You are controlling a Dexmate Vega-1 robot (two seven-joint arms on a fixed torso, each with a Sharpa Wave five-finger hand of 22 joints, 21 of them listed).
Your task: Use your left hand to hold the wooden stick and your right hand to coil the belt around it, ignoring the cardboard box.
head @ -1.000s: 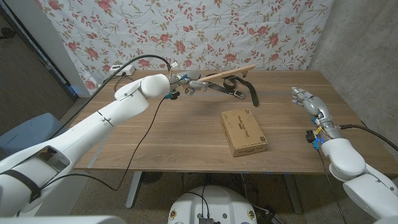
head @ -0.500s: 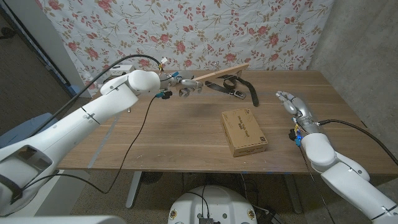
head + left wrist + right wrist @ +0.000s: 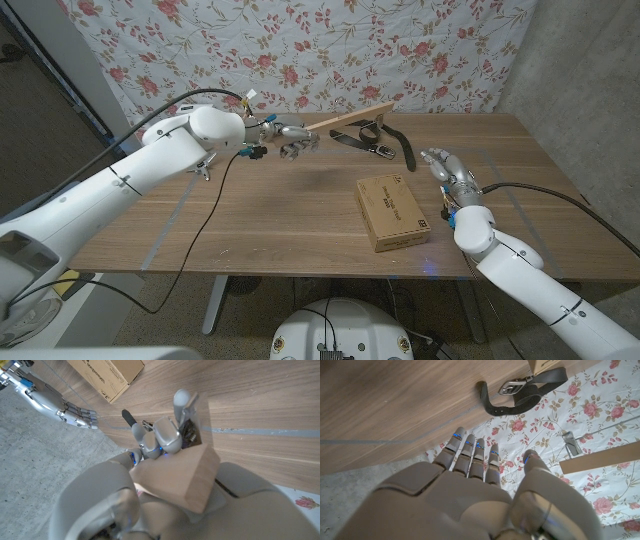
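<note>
The fingers (image 3: 296, 148) of the left hand (image 3: 288, 138) are clenched around one end of the long, flat, pale wooden stick (image 3: 352, 117), which it holds lifted above the far side of the brown wooden tabletop (image 3: 250, 215), the stick's free end slanting up towards the floral cloth backdrop (image 3: 300, 50). In the left wrist view the stick's cut end (image 3: 177, 477) sits against the palm. The dark leather belt with a metal buckle (image 3: 378, 141) lies loosely curled on the tabletop just below the stick's free end. The right hand (image 3: 448, 172) hovers over the tabletop's right side, its fingers (image 3: 472, 457) spread and released, grasping nothing, well apart from the belt. The flat brown cardboard box (image 3: 392, 211) lies just beside that hand.
</note>
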